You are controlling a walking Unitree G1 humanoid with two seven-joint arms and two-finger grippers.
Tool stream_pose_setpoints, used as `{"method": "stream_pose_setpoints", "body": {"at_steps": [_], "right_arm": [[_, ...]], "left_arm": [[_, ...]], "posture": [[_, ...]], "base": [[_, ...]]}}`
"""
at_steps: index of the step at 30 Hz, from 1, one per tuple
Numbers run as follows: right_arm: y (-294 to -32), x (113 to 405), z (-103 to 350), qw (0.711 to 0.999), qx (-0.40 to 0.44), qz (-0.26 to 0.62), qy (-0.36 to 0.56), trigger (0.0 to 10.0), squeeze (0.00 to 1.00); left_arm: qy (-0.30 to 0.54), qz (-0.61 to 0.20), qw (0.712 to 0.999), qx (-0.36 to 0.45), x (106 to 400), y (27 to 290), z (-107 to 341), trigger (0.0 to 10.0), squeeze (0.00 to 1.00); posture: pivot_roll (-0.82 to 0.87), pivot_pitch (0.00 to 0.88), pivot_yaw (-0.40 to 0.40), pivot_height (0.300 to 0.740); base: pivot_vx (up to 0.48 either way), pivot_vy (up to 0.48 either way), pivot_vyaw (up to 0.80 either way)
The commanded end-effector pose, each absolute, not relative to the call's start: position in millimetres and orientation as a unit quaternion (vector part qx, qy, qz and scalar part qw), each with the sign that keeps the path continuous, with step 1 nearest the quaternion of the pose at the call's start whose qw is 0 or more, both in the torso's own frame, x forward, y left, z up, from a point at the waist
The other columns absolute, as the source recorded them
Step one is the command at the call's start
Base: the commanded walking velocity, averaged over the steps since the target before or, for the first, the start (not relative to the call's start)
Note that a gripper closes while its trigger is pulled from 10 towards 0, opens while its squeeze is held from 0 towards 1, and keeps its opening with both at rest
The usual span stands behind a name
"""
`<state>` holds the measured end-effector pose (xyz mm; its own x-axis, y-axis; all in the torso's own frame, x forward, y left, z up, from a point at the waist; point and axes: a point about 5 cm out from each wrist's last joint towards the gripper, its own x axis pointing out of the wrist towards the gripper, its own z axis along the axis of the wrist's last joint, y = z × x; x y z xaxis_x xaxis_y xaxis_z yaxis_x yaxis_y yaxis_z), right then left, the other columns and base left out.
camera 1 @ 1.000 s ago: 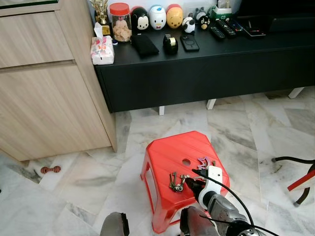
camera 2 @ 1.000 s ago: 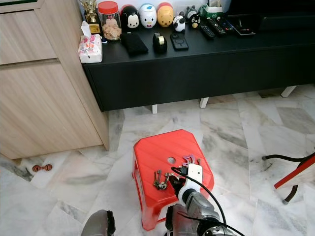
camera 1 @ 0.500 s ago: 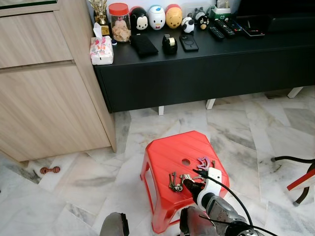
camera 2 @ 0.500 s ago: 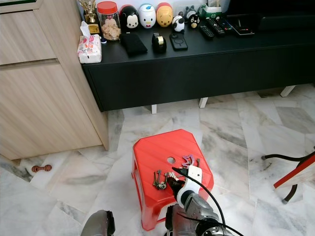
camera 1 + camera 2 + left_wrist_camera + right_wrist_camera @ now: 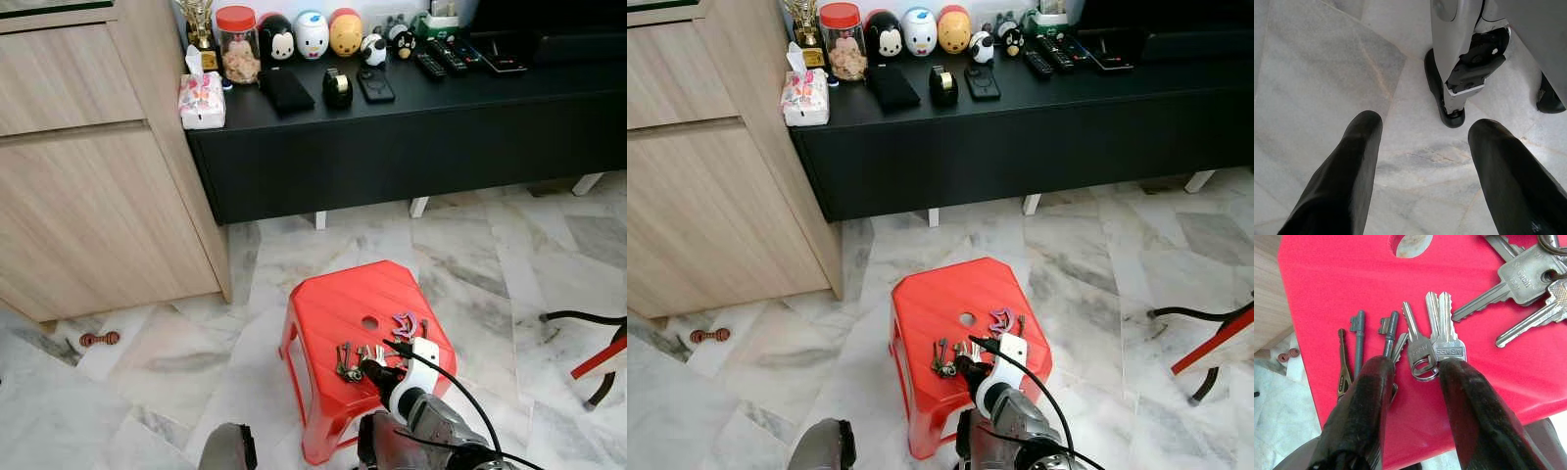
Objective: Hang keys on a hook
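Observation:
A bunch of silver and grey keys (image 5: 348, 359) lies on the top of a low red plastic stool (image 5: 333, 299). My right gripper (image 5: 1415, 368) is down over the bunch and open. Its fingers (image 5: 1369, 396) stand on either side of the key ring (image 5: 1423, 370) and the silver keys (image 5: 1442, 330), just above the stool. In the eye views that gripper (image 5: 371, 370) sits at the stool's near edge. A second bunch of keys (image 5: 1528, 274) with a purple tag (image 5: 404, 323) lies beside it. My left gripper (image 5: 1422, 161) hangs open over the marble floor.
A wooden cabinet (image 5: 88, 166) stands at the left. A black low sideboard (image 5: 411, 127) at the back carries a jar, figurines, remotes and a tissue pack. A chair leg (image 5: 593, 367) is at the right. My own foot (image 5: 1452, 105) is below the left gripper.
My right gripper has shifted only slightly left, and was already at the keys. The left arm has stayed still.

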<state>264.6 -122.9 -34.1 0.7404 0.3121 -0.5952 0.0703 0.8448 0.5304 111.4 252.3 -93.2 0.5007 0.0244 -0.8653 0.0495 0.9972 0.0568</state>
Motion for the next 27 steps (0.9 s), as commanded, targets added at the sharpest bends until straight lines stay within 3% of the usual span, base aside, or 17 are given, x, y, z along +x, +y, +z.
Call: {"method": "stream_pose_setpoints", "body": {"at_steps": [1,2,3,27], "right_arm": [[-125.7,258.7,-38.9,0.889,0.277,0.054,0.36,7.6,0.0],[-126.4,258.6,-39.1,0.89,0.276,0.051,0.36,1.1,0.0],[-127.0,258.5,-39.3,0.89,0.276,0.048,0.36,0.0,0.0],[-133.7,256.7,-40.8,0.892,0.271,0.04,0.36,0.0,0.0]], "left_arm": [[0.511,-0.013,0.858,0.049,102.8,254.7,-95.0,10.0,0.0],[0.511,-0.013,0.858,0.049,102.6,254.7,-95.0,10.0,0.0],[0.511,-0.013,0.858,0.049,102.5,254.7,-95.0,10.0,0.0],[0.511,-0.016,0.858,0.052,104.2,255.5,-94.4,10.0,0.0]], "posture": [[0.02,0.145,-0.061,0.625],[0.02,0.146,-0.062,0.625],[0.02,0.147,-0.062,0.625],[0.03,0.141,-0.059,0.625]], "base": [[0.0,0.0,0.0],[0.0,0.0,0.0],[0.0,0.0,0.0],[0.0,0.0,0.0]]}}
